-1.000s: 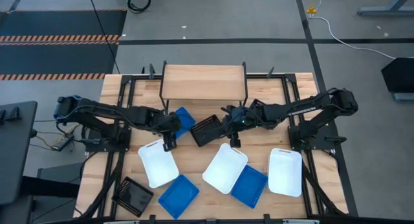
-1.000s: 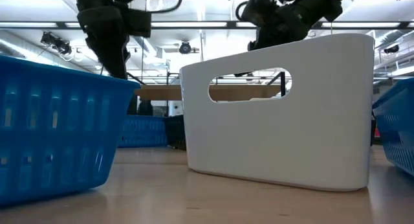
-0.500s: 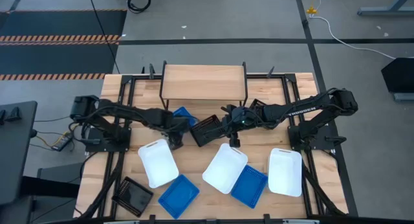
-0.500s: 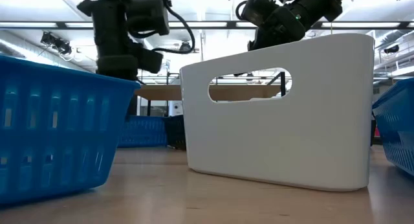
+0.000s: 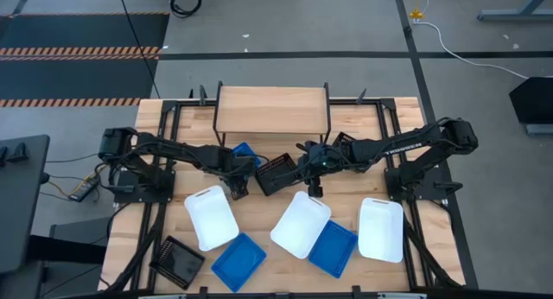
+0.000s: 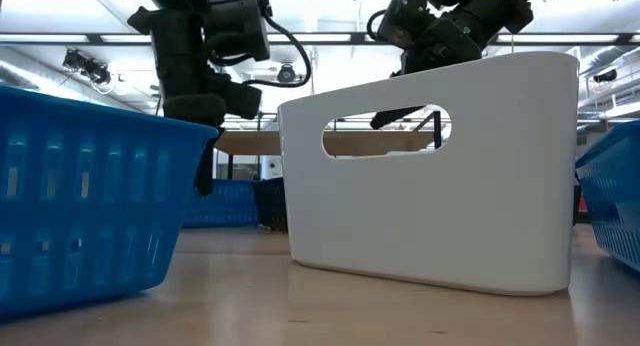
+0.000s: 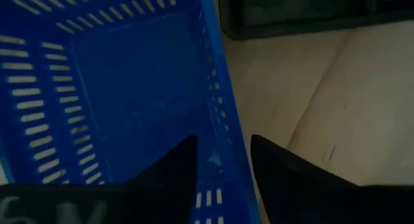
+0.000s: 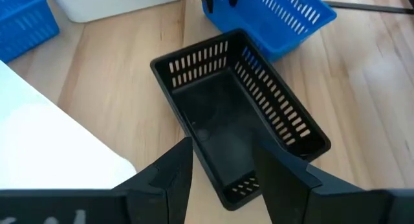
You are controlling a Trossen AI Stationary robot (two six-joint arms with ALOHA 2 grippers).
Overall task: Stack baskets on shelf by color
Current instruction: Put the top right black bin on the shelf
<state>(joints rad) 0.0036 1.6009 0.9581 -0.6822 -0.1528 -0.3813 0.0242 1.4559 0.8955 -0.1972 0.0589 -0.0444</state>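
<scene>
On the left, the left gripper is lowered over a blue basket that sits just in front of the shelf. In the left wrist view its two dark fingers straddle the basket's slotted side wall, one finger inside the basket and one outside. The jaws stand partly open with the wall between them; whether they are pressing on it cannot be told.

Just beside that basket, toward the middle of the table, lies a black basket with slotted sides. The right gripper hovers over its near end. In the right wrist view the fingers are spread apart above the black basket's short end wall and hold nothing.

The shelf, a light wooden plank on thin black legs, stands at the far edge of the table, beyond both grippers, with nothing on top of it.

Nearer the front of the table lie three white baskets and, two more blue baskets and, and another black basket at the front left corner.
</scene>
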